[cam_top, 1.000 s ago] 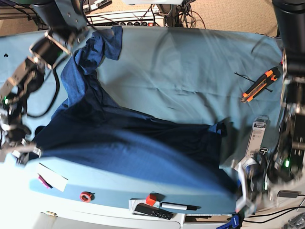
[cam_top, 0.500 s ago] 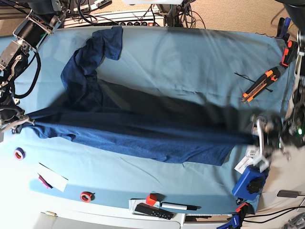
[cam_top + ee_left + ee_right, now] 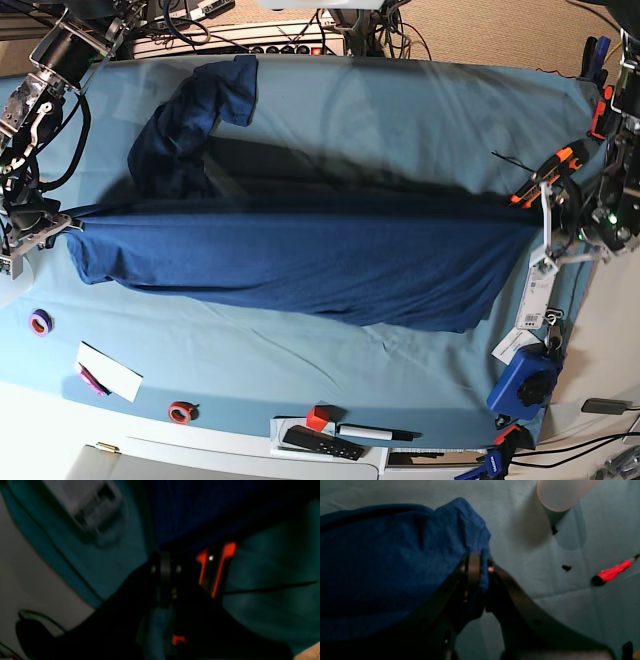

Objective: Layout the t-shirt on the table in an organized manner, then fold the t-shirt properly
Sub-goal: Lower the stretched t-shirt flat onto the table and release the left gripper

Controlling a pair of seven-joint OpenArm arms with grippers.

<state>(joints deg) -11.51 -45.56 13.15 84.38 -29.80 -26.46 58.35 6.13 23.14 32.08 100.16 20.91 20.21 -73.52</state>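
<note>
The table (image 3: 400, 110) holds the t-shirt (image 3: 300, 260), now pulled out long from nine to three o'clock, so it's nearly flat. The right gripper (image 3: 477, 567) and left gripper (image 3: 170, 567) each pinch a corner tight.

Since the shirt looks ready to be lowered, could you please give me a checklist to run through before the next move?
1. Right gripper shut on the t-shirt edge: ok.
2. Left gripper shut on the opposite edge: ok; the fabric runs taut to it, though the left wrist view is dark.
3. Shirt stretched straight between both grippers: ok.
4. Sleeve spread flat: not ok, bunched at the far side.
5. Orange utility knife away from the shirt: not ok, right beside the left gripper.
6. Lower hem free of folds: cannot tell.
</note>
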